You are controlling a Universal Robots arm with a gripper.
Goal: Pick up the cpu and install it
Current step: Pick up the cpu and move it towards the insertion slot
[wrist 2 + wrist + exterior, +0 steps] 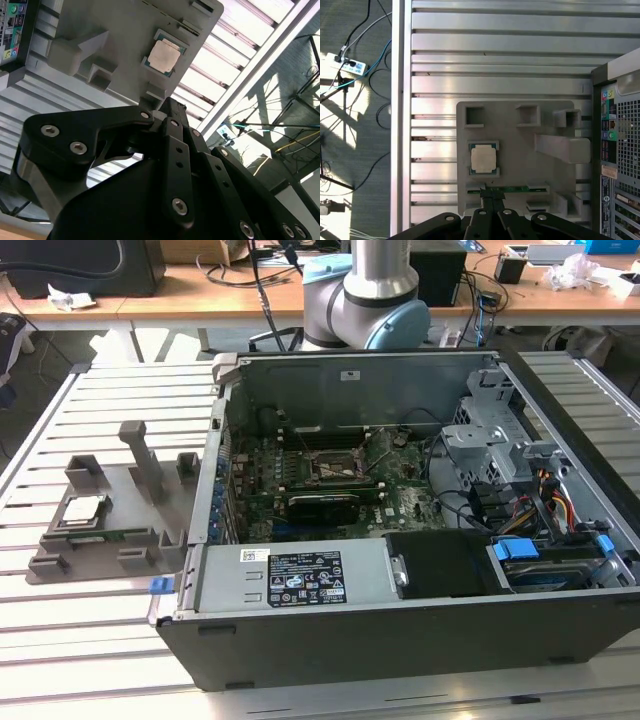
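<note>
The cpu (82, 509) is a flat silver square lying in a recess of the grey holder (130, 540) at the exterior view's left. Both wrist views look down on the cpu (484, 158) (165, 56) from well above. My gripper (491, 195) (172, 104) hangs high over the holder's edge, beside the cpu and clear of it. Its black fingers are shut together with nothing between them. The open motherboard socket (330, 468) lies inside the computer case (300, 640).
A long green memory stick (512, 189) lies in a slot of the holder (520, 125) next to the cpu. Grey posts (145, 460) rise from the holder. The case wall (620, 150) stands beside it. The slatted metal table (495, 50) ends at an edge near floor cables (350, 65).
</note>
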